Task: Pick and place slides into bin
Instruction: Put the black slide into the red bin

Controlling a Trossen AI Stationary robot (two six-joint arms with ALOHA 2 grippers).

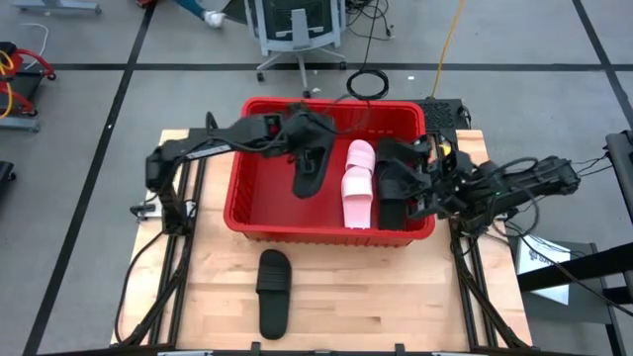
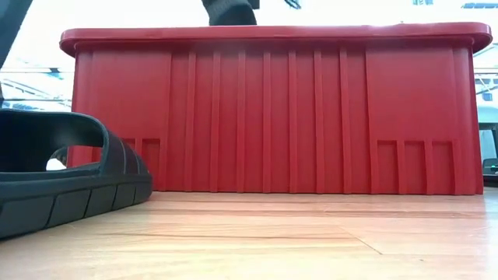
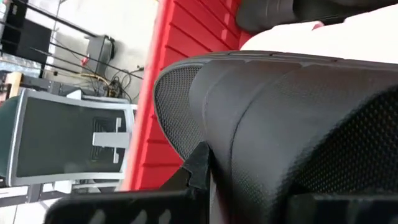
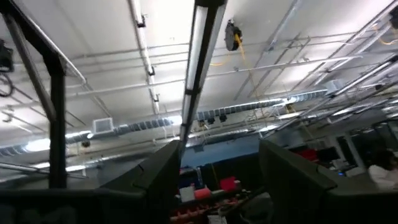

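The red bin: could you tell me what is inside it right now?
Inside the bin: two pink slides, two black slides, another black slide held by the left gripper. Arms hide part.

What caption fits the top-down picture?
Left gripper holds a black sandal over the red bin; another sandal waits on the table.

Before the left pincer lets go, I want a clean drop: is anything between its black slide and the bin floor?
Nothing visible. The left pincer holds the black slide over bare bin floor; the pink slides lie beside it.
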